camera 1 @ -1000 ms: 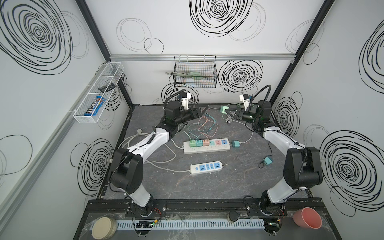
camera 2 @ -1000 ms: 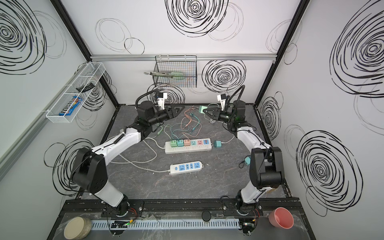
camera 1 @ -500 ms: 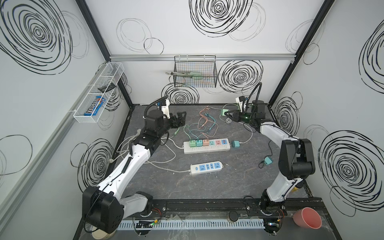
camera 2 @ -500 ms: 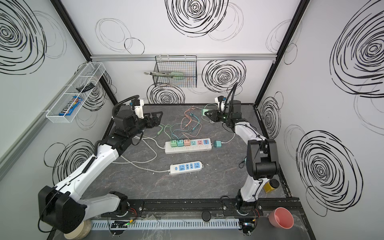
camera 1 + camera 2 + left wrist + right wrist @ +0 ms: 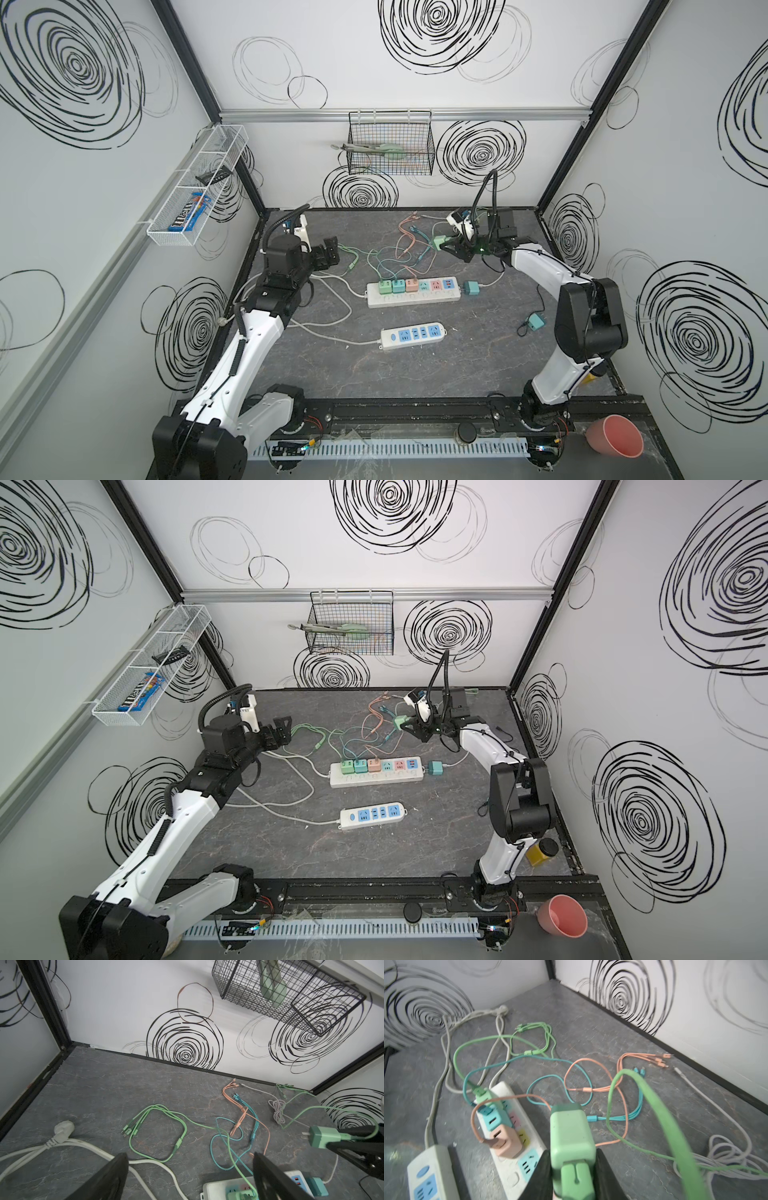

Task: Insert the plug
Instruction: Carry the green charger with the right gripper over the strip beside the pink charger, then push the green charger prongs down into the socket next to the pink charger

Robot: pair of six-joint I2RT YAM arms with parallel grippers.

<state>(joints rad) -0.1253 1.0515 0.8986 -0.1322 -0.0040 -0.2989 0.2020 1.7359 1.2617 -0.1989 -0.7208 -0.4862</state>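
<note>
Up behind the strip (image 5: pixel 415 300), the right jaws are clamped on the green plug (image 5: pixel 571 1132), mid-air; left jaws gape wide, empty, off its left end. Reckon its looping cable (image 5: pixel 658 1111) could snag the tangle (image 5: pixel 399 253) and twist it off-line.

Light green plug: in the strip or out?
Out. The right gripper holds the plug in its jaws, clear of the strip, with its prongs bare.

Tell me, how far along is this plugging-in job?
Done: three adapters sit in the long power strip. In hand: the right jaws grip a light green plug off the table. To do: pushing it into a free socket. The left jaws stand open, empty.
</note>
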